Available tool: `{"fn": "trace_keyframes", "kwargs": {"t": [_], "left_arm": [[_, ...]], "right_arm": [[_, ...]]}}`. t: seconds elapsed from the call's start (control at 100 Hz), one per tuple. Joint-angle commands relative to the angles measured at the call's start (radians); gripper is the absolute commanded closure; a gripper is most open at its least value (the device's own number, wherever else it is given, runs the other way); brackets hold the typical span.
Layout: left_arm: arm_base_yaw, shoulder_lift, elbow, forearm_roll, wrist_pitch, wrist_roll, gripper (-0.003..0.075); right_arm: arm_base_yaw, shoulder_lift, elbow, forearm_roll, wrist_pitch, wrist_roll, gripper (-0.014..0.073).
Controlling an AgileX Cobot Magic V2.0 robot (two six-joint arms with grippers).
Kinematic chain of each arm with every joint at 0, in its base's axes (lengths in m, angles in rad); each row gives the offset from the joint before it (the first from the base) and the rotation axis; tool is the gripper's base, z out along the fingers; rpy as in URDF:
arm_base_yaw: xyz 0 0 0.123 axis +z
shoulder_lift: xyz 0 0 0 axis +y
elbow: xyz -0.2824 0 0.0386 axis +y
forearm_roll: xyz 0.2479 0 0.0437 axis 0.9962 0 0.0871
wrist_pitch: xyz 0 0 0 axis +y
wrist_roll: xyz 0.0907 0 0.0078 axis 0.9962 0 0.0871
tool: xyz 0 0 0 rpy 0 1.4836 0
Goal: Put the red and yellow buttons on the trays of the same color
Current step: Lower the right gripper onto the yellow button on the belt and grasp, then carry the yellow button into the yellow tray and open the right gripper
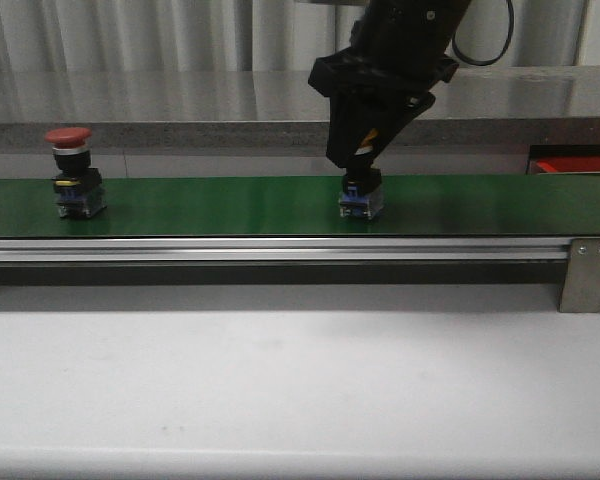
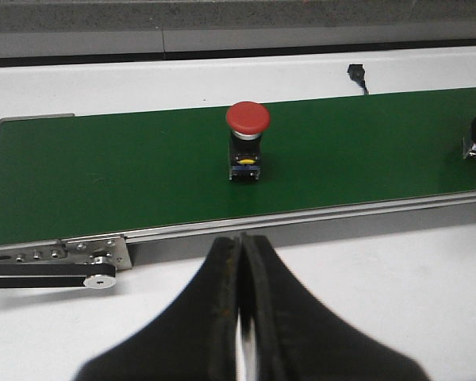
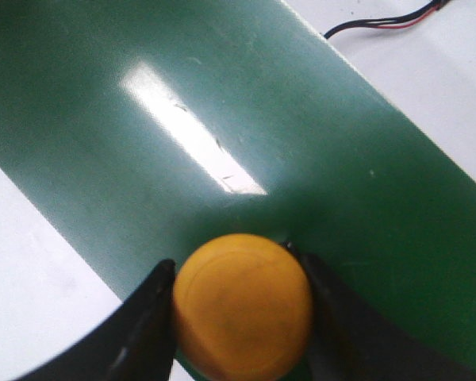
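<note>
Right gripper point(image 3: 242, 317): jaws spread to cap width, one finger on each side of yellow button point(image 3: 242, 315), pinching its domed cap. Button base point(image 1: 361, 201) stands on green conveyor belt point(image 1: 230, 205), near belt middle. Right arm reaches down from above, wrist tilted, fingers pointing down at belt.

Left gripper point(image 2: 242, 317): jaws pressed together, holding nothing, hovering over white table point(image 2: 397, 270) just off belt's near edge.

Red button point(image 1: 73, 172) upright on belt, well left of yellow one, untouched.
</note>
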Motion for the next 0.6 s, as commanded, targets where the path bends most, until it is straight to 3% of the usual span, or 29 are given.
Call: {"fn": "trace_keyframes", "kwargs": {"t": [0.0, 0.32, 0.59], "left_arm": [[-0.008, -0.004, -0.027, -0.018, -0.060, -0.002, 0.0741], [-0.008, -0.004, -0.027, -0.018, -0.060, -0.002, 0.0741], [-0.008, -0.004, -0.027, -0.018, -0.060, -0.002, 0.0741]], "right_arm": [[0.000, -0.059, -0.032, 0.019, -0.047, -0.015, 0.0531], [-0.018, -0.145, -0.016, 0.019, -0.061, 0.016, 0.0534], [-0.133, -0.310, 0.122, 0.020, -0.095, 0.041, 0.0534]]}}
